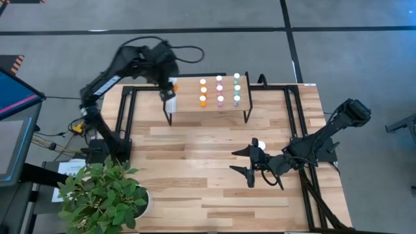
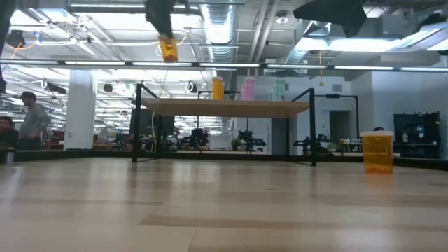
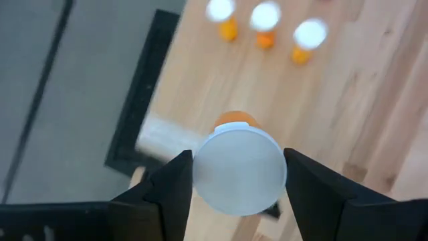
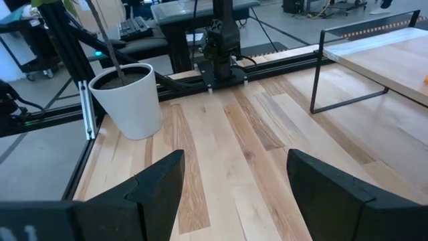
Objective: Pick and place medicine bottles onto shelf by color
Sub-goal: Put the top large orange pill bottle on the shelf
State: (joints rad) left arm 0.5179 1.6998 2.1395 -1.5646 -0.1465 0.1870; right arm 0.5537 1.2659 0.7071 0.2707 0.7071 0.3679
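large orange bottle [image 3: 239, 167], white-capped: clamped in left gripper [image 3: 239, 175] above shelf [image 1: 188, 104] end. right gripper [image 1: 249, 164]: spread wide, empty, over worktop [image 1: 195, 175].

The shelf [image 1: 188, 104] stands at the table's [image 1: 195, 195] far edge, with bottles [image 1: 220, 91] in rows on its right half. One bottle [image 1: 260, 144] stands alone on the table (near the right arm), and a plant pot [image 1: 107, 198] sits at the near left corner.
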